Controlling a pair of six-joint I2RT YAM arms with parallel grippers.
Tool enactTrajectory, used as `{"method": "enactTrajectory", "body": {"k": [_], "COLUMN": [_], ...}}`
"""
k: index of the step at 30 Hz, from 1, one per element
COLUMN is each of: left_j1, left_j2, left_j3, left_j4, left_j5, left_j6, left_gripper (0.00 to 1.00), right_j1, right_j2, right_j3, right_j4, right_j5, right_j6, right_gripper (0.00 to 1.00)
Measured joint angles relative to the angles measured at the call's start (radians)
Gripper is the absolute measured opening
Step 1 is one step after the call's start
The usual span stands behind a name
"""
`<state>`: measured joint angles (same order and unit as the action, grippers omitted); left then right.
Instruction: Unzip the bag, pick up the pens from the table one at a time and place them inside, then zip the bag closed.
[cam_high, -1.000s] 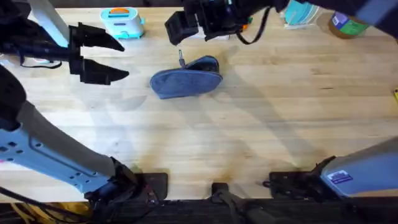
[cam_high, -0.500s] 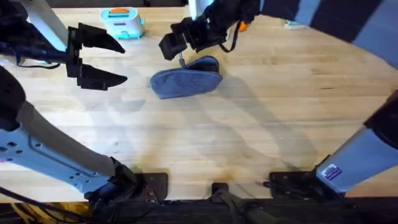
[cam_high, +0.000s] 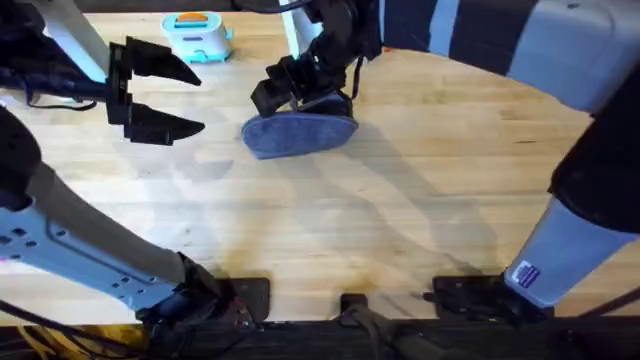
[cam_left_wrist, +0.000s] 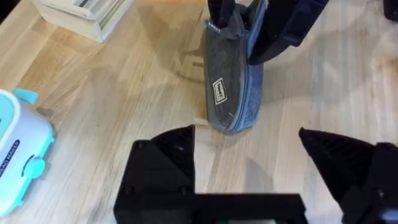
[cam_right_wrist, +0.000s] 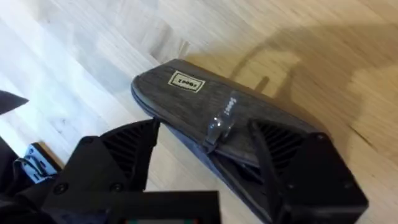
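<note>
Overhead view:
Right gripper (cam_high: 300, 88): black, reaching across from the far right, set low over the far edge of the bag (cam_high: 298, 132); fingers spread apart, nothing visibly clamped between them.
Left gripper (cam_high: 185, 98): black, hanging above the table (cam_high: 400, 220) left of the bag and well apart from it; fingers wide apart, holding nothing.
Bag: grey-blue pouch with rounded ends, lying lengthwise on the far middle of the table.
Toy toaster (cam_high: 196, 36): teal with an orange top, standing near the far edge, behind the left gripper.

Left wrist view:
Left gripper (cam_left_wrist: 261, 149): two black fingers (cam_left_wrist: 168, 155) spread wide, bare tabletop between them.
Bag (cam_left_wrist: 231, 87): seen end-on, small label patch on its grey side, resting on the table (cam_left_wrist: 124, 106) just beyond the fingertips.
Right gripper (cam_left_wrist: 255, 25): dark shape down on the bag's far end.
Toy toaster (cam_left_wrist: 18, 149): at the side, well apart from the bag.
Pale wooden box (cam_left_wrist: 81, 14): on the table past the bag, off to one side.

Right wrist view:
Right gripper (cam_right_wrist: 205, 149): fingers (cam_right_wrist: 124, 155) parted, straddling the bag (cam_right_wrist: 211, 118); one finger beside the bag, the other lying over its side.
Zipper pull (cam_right_wrist: 221, 124): clear tab on top of the bag, between the fingers, not gripped.
Bag: label facing up, flat on the table (cam_right_wrist: 298, 37).
</note>
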<state>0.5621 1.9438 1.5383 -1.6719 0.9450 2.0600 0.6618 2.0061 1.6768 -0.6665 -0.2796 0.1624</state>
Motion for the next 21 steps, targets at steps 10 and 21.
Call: {"method": "enactTrajectory", "body": {"k": [10, 21], "left_j1": [0.0, 0.0], "left_j2": [0.0, 0.0], "left_j3": [0.0, 0.0], "left_j4": [0.0, 0.0], "left_j5": [0.0, 0.0], "left_j6": [0.0, 0.0], "left_gripper": [0.993, 0.993], "right_j1": [0.002, 0.004], "right_j2": [0.001, 0.001], "right_j3": [0.0, 0.004], "right_j4": [0.0, -0.014], "right_j5": [-0.027, -0.032], "right_j6": [-0.006, -0.006], "right_gripper": [0.497, 0.036]}}
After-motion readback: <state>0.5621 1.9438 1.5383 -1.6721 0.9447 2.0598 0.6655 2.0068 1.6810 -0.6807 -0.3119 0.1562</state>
